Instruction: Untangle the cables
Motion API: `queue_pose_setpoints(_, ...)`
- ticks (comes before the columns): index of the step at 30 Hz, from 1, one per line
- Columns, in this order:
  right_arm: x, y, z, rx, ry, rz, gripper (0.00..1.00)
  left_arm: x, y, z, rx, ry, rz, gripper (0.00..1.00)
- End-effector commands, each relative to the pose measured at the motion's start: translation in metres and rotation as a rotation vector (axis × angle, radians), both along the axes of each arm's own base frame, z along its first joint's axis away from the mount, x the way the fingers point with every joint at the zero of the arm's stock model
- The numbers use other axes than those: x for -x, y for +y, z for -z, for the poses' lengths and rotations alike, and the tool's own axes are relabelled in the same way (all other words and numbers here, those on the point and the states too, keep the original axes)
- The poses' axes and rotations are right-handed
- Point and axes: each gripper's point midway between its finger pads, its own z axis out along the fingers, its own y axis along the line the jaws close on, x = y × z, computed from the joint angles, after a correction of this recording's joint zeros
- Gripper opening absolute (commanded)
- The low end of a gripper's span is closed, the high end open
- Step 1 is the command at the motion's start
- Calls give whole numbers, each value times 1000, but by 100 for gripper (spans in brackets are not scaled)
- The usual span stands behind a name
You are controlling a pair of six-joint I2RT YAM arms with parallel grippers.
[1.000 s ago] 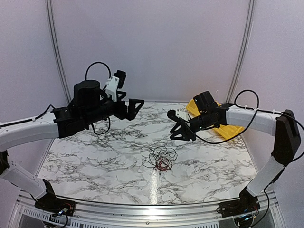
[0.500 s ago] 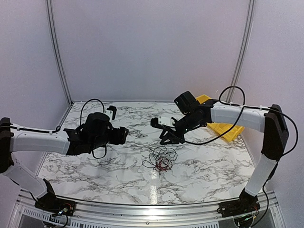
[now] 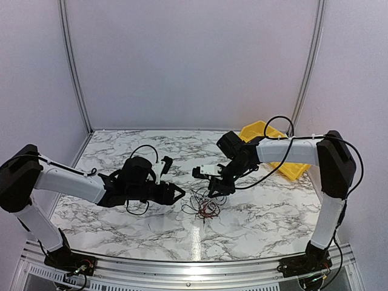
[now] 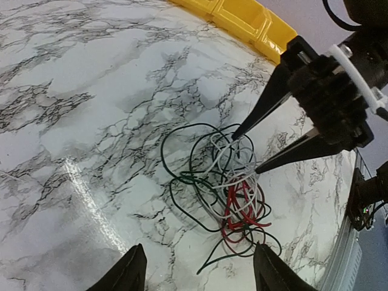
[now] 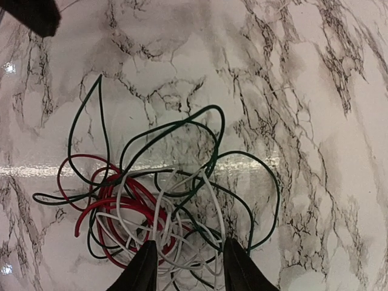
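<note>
Here right end effector point(image 3: 213, 191) tilted over cables point(image 3: 206, 207).

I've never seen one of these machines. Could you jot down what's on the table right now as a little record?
Tangle: thin dark, red and white cables, knotted in one loose heap on the marble-patterned table
Right gripper: open, fingertips down at the heap's far edge
Left gripper: open, beside the heap, not touching
Yellow plastic bin: far right corner
</note>
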Motion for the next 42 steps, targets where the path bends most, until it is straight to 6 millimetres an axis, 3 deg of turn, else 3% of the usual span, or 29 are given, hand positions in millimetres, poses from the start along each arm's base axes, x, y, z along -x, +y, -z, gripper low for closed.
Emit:
queue_pose_setpoints(1, -16, 5, 5, 14, -34, 40, 37, 6, -18, -10, 99, 7, 49, 62)
queue_pose_setpoints(10, -21, 3, 7, 24, -57, 59, 35, 10, -33, 2, 159, 58, 54, 55)
queue_pose_setpoints(21, -18, 5, 8, 14, -35, 65, 34, -6, -57, 20, 203, 150, 10, 43)
queue_pose_setpoints(29, -15, 4, 7, 6, -29, 68, 35, -22, -67, 41, 193, 189, -35, 29)
queue_pose_setpoints(32, -17, 4, 5, -6, -35, 79, 36, -28, -73, 40, 200, 181, -37, 13)
queue_pose_setpoints(34, -16, 4, 2, -16, -40, 86, 40, -31, -74, 38, 205, 169, -47, 1)
queue_pose_setpoints(40, -3, 8, -14, -104, -23, 63, 68, -32, -72, 33, 214, 149, -55, 0)
queue_pose_setpoints(42, -3, 8, -17, -125, -28, 67, 71, -31, -73, 35, 218, 158, -50, 0)
